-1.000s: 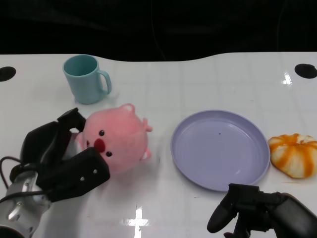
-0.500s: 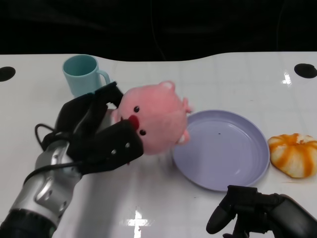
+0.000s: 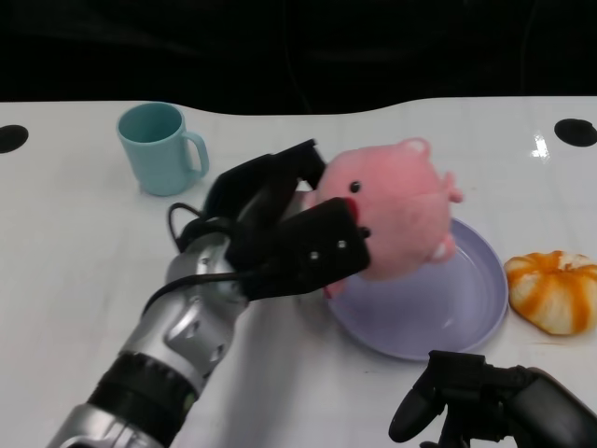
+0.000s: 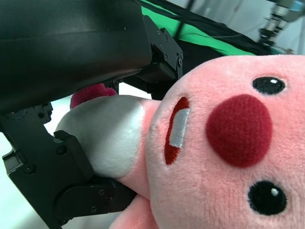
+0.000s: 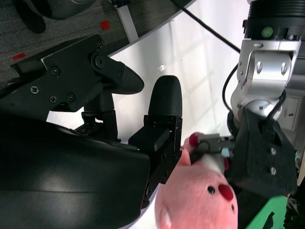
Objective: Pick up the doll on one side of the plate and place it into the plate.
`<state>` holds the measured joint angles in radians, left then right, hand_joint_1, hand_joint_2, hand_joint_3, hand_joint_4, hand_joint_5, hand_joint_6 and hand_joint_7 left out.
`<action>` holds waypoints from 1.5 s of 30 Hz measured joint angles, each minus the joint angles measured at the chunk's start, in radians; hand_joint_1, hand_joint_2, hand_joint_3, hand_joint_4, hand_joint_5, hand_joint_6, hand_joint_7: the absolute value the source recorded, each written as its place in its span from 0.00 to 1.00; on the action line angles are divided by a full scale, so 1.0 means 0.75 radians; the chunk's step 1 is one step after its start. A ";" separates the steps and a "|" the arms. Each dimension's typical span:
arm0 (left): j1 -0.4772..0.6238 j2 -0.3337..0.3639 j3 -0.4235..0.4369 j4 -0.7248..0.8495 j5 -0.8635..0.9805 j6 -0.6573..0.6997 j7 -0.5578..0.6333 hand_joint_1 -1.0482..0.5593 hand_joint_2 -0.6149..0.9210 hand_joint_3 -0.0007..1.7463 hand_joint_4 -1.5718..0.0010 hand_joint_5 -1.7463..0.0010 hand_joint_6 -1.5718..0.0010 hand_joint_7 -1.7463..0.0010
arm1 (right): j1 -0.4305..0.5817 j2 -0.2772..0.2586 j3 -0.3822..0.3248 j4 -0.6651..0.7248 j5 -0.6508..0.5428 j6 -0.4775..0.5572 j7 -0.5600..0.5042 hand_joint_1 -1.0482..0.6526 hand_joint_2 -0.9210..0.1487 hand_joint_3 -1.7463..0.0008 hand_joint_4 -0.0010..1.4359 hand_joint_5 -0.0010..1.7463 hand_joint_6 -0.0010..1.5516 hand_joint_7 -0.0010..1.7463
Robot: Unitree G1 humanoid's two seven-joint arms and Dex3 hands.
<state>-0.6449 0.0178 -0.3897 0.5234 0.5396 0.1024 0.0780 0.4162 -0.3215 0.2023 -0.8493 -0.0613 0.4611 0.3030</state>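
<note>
Left hand (image 3: 289, 238) grasps the doll (image 3: 396, 210) by its soft, light body above the plate (image 3: 466, 308); right hand (image 3: 471, 401) appears empty, fingers apart.

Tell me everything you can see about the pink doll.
The doll is a round pink plush animal with black bead eyes, a red nose, an open red mouth with a white tooth, small ears and stubby limbs. The left hand grips it, tilted, in the air over the plate's left part.
</note>
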 measured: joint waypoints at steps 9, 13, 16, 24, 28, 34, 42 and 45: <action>-0.129 -0.096 -0.054 0.166 0.023 0.106 -0.012 0.53 0.71 0.64 0.40 0.00 0.56 0.00 | 0.004 -0.006 0.001 -0.017 -0.003 0.000 0.000 0.55 0.26 0.48 0.45 0.89 0.39 0.69; -0.180 -0.132 -0.072 0.280 0.028 0.119 -0.019 0.54 0.74 0.58 0.42 0.00 0.56 0.02 | 0.004 -0.007 0.004 -0.022 -0.007 0.002 0.000 0.55 0.26 0.48 0.45 0.89 0.39 0.69; -0.205 -0.165 -0.074 0.351 0.012 0.116 -0.021 0.55 0.78 0.45 0.48 0.00 0.54 0.20 | 0.004 -0.008 0.012 -0.028 -0.018 0.003 0.000 0.55 0.27 0.47 0.45 0.88 0.39 0.69; -0.248 -0.185 -0.034 0.442 -0.106 0.016 -0.144 0.37 0.99 0.08 0.83 0.56 0.69 0.96 | 0.005 -0.009 0.037 -0.044 -0.036 0.003 0.000 0.56 0.28 0.46 0.44 0.88 0.39 0.70; -0.247 -0.150 -0.056 0.425 -0.101 -0.003 -0.197 0.22 1.00 0.12 0.99 0.78 0.88 0.99 | 0.012 -0.007 0.039 -0.045 -0.041 0.003 -0.002 0.55 0.28 0.46 0.44 0.88 0.39 0.70; -0.245 -0.078 -0.132 0.339 -0.034 0.022 -0.293 0.12 1.00 0.17 1.00 0.95 0.96 1.00 | 0.005 -0.002 0.045 -0.048 -0.047 0.008 -0.002 0.56 0.28 0.46 0.44 0.89 0.39 0.70; -0.173 0.044 -0.162 0.094 -0.001 0.014 -0.429 0.09 1.00 0.17 0.99 0.95 0.96 0.99 | -0.023 0.005 0.044 -0.031 -0.047 0.028 -0.003 0.56 0.28 0.46 0.43 0.88 0.38 0.70; -0.127 0.084 -0.148 -0.013 -0.015 -0.008 -0.461 0.12 1.00 0.18 0.98 0.93 0.94 0.99 | -0.035 0.006 0.043 0.008 -0.045 0.023 -0.003 0.56 0.28 0.46 0.43 0.88 0.38 0.70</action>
<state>-0.7401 0.0805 -0.5010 0.5133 0.5285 0.0966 -0.2681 0.3900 -0.3167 0.2349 -0.8436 -0.0949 0.4787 0.3007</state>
